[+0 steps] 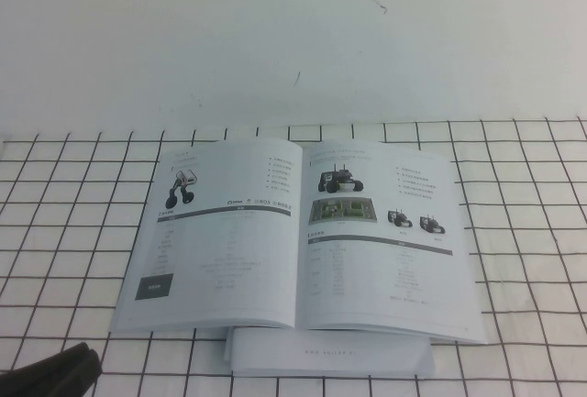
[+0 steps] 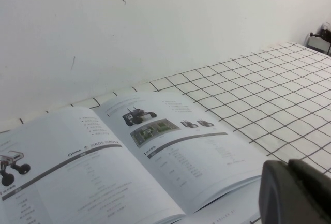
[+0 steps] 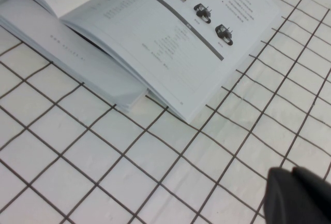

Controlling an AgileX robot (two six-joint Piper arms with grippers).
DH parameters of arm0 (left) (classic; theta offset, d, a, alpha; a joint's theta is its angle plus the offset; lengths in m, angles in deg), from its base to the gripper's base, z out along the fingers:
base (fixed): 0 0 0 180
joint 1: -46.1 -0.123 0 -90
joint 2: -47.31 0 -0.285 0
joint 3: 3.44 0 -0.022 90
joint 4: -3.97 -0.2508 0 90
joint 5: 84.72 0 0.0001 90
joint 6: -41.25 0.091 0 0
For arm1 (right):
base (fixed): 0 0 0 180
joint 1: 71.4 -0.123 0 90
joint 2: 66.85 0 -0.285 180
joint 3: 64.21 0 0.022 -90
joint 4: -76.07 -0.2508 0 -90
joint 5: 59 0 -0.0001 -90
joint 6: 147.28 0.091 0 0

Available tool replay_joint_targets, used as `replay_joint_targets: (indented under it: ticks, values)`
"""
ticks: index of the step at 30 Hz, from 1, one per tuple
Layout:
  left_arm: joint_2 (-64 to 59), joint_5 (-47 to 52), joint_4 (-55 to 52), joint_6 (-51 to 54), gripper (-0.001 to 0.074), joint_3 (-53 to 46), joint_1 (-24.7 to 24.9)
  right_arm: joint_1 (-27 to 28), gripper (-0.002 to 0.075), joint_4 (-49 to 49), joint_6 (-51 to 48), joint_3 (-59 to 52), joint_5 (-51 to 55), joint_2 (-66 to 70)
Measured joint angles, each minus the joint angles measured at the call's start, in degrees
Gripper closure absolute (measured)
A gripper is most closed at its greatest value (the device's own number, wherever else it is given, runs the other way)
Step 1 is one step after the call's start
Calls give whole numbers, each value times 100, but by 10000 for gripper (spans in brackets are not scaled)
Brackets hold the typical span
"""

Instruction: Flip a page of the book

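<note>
One open book [image 1: 298, 237] on one booklet [image 1: 330, 353], page [image 1: 385, 232] flat, left gripper [image 1: 50, 371] lower left, right gripper [image 3: 300, 197] wrist view only, finger states indeterminate.

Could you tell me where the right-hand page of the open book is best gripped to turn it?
Probably at its free lower outer corner, coming from the robot's right: the page lies flat, bound at the spine. The right gripper hovers near that corner; the left gripper is raised over the table's near left.

Bright, even, slightly bluish light washes out the book [image 1: 298, 237], whose fine print blurs, with only a thin soft shadow under its near edge.
</note>
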Motion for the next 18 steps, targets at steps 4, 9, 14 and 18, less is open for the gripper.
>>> replay_joint_targets:
  ticks: [4, 9, 14, 18]
  values:
    - [267, 31, 0, 0, 738, -31, -115, 0, 727, 0, 0, 0, 0, -10]
    - [995, 228, -434, 16, 738, -166, -904, 0, 727, -9, 0, 0, 0, -10]
    - [1359, 613, -659, 30, 738, -597, -1641, 0, 727, -35, 0, 0, -14, -21]
    - [1368, 637, -636, 68, 738, -1022, -1929, 0, 727, -35, 11, 0, -18, -29]
